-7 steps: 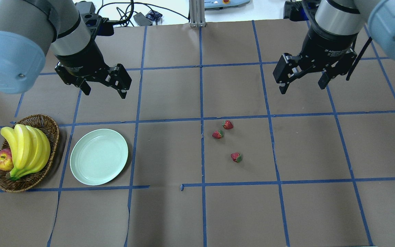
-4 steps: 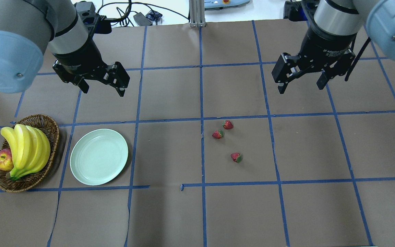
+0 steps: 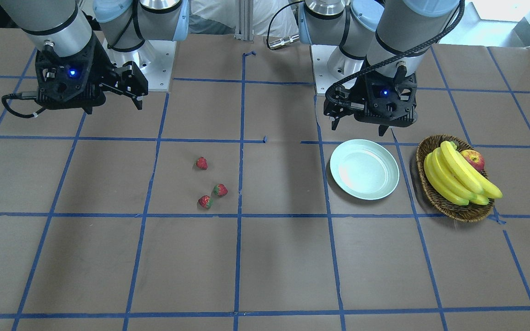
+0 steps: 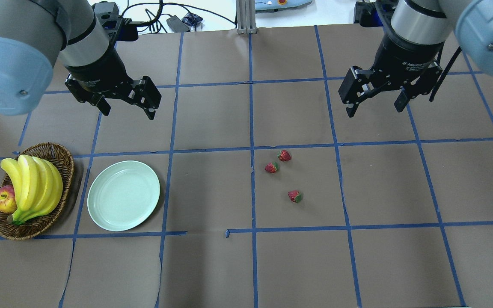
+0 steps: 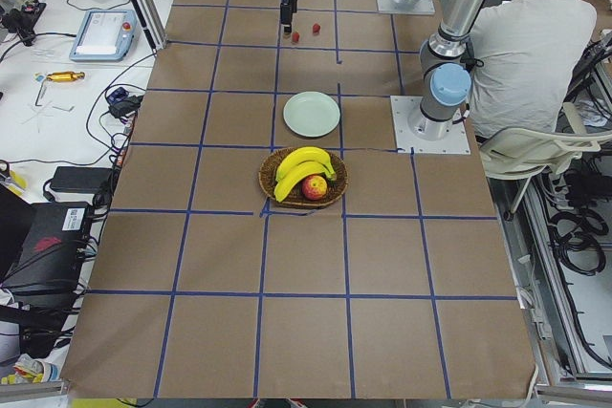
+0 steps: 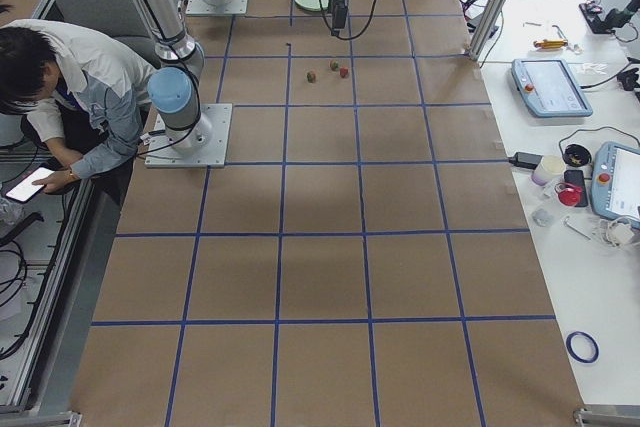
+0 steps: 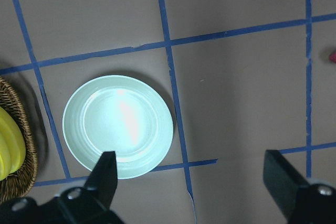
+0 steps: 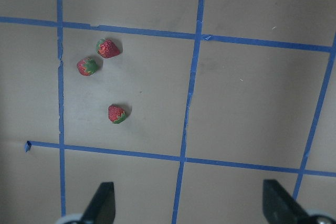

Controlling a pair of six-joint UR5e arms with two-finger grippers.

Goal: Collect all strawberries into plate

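Three small red strawberries with green tops lie on the brown table near its middle: one point(image 4: 284, 155), one point(image 4: 271, 167) close beside it, and one point(image 4: 295, 196) a little apart. They also show in the right wrist view point(image 8: 108, 49), point(image 8: 87, 66), point(image 8: 116, 114). The pale mint plate point(image 4: 123, 195) is empty and sits left of them, also in the left wrist view point(image 7: 118, 126). My left gripper point(image 4: 127, 105) is open, high above the table behind the plate. My right gripper point(image 4: 375, 104) is open, high and to the right behind the strawberries.
A wicker basket point(image 4: 64, 164) with a bunch of bananas point(image 4: 32, 187) and an apple point(image 4: 3, 199) stands left of the plate. Blue tape lines grid the table. A person point(image 5: 521, 54) sits by the robot's base in the side views.
The left gripper has moved very slightly sideways, the right one has not moved. The strawberries, plate and basket have not moved.
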